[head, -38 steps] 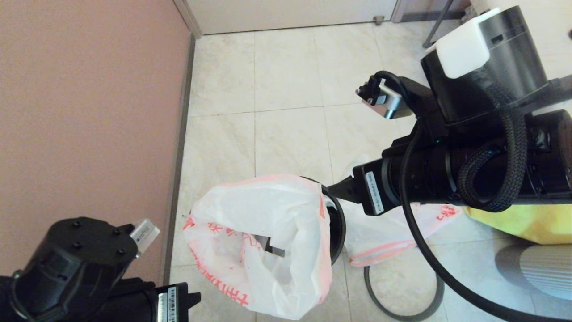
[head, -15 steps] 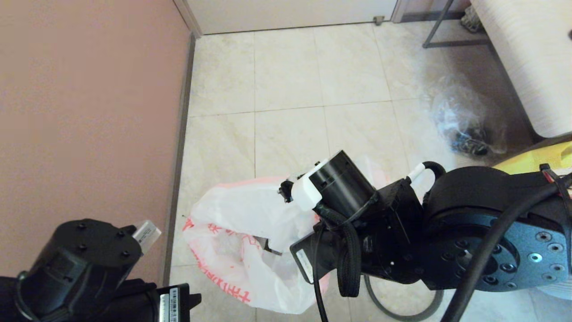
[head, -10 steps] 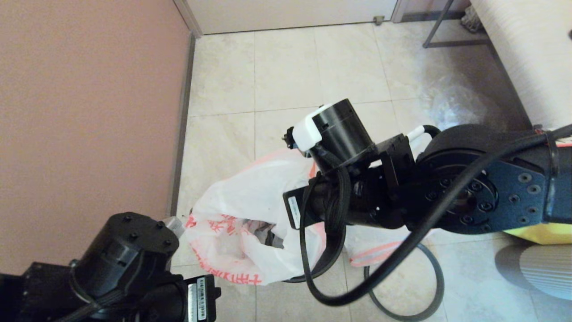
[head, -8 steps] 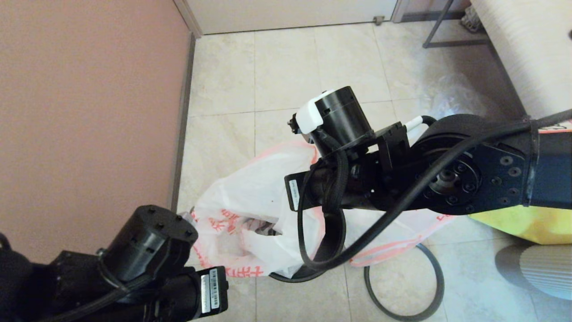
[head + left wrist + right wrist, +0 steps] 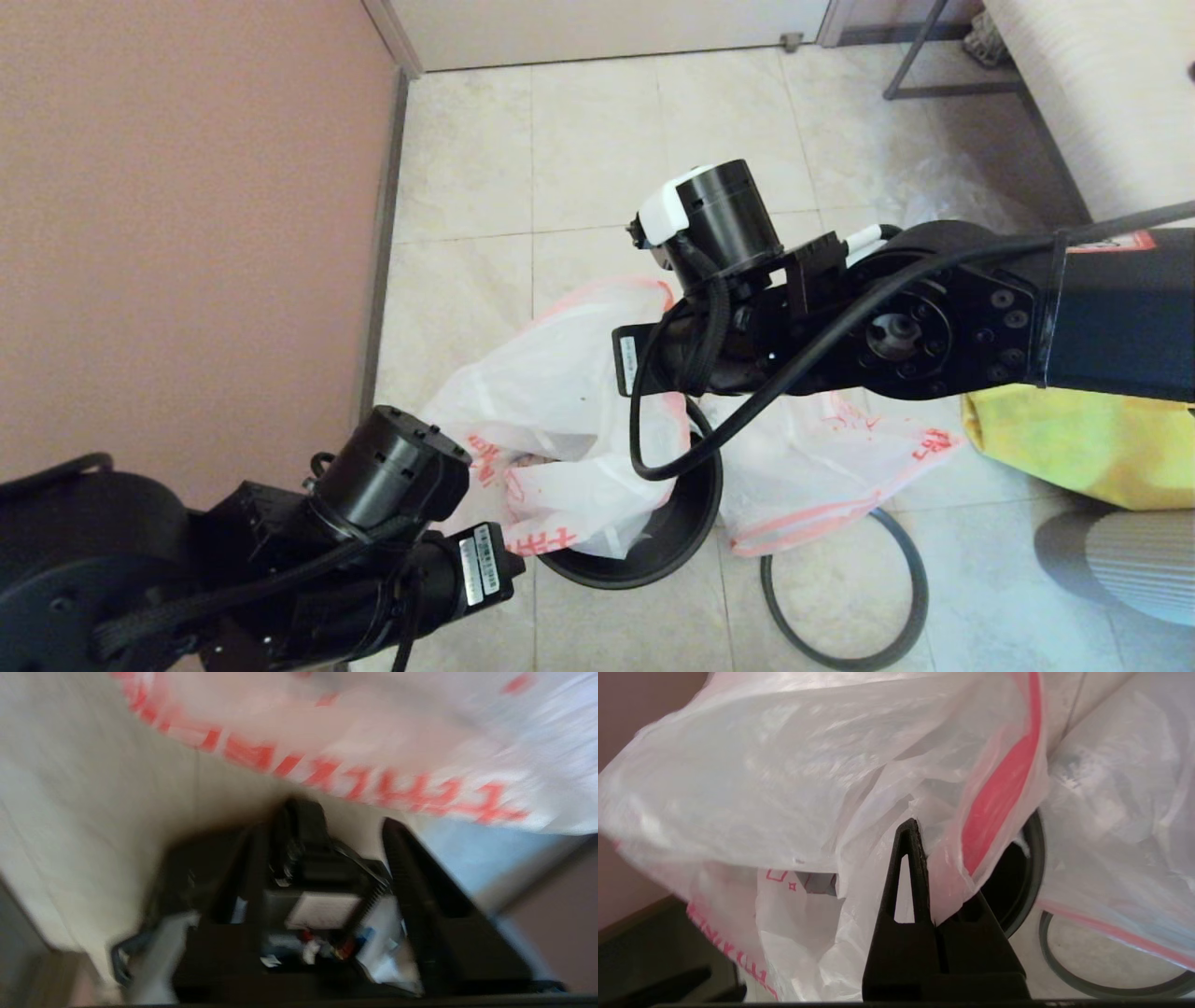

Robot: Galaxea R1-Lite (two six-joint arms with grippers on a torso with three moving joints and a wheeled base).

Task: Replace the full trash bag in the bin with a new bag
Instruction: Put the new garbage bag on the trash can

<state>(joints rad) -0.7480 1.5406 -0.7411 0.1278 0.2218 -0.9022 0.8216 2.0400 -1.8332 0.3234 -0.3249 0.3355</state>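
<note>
Right gripper [image 5: 920, 833]: pinched on thin white plastic bag with red print [image 5: 560, 401].
Left gripper [image 5: 345, 826]: fingers apart, beside bag.
Round black plastic bin [image 5: 686, 523]: half covered.
Nearby: thin dark-grey hoop [image 5: 896, 635], big yellow bag [image 5: 1074, 439].

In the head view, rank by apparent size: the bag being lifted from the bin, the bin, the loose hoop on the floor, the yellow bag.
1. Lifted bag, largest.
2. Yellow bag, cut off at the frame edge, so unsure.
3. Bin and hoop look alike; both partly covered.
</note>
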